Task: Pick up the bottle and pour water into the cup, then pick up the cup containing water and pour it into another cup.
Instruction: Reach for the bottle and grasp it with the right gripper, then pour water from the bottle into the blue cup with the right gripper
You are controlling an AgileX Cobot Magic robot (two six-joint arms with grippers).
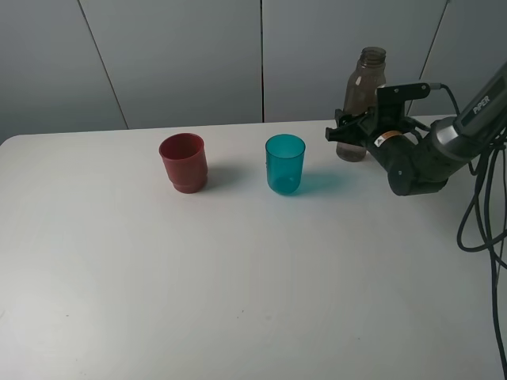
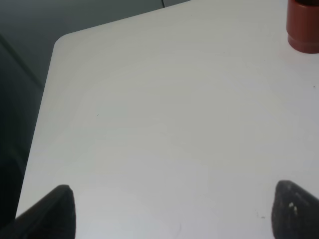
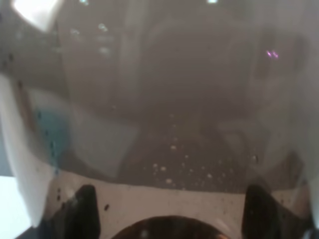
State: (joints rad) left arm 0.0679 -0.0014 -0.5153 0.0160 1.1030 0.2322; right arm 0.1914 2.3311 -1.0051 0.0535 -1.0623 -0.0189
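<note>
End effector on my right arm (image 1: 346,133) is clamped on the lower part of the bottle (image 1: 366,87), which stands upright near the back edge of the bench (image 1: 238,301), toward its right side. The blue cup (image 1: 285,165) sits near the bottle on its left, apart from it, and the red cup (image 1: 184,162) is further left, well apart from both. All the bench in front of the cups lies open.

My right wrist view is filled by the smoky bottle wall, speckled with droplets, with my fingers (image 3: 84,214) on either side. The high view shows none of my left arm. Only the left wrist view shows my left end effector (image 2: 178,209), its jaws wide apart over bare bench near the left edge and a rounded corner.
</note>
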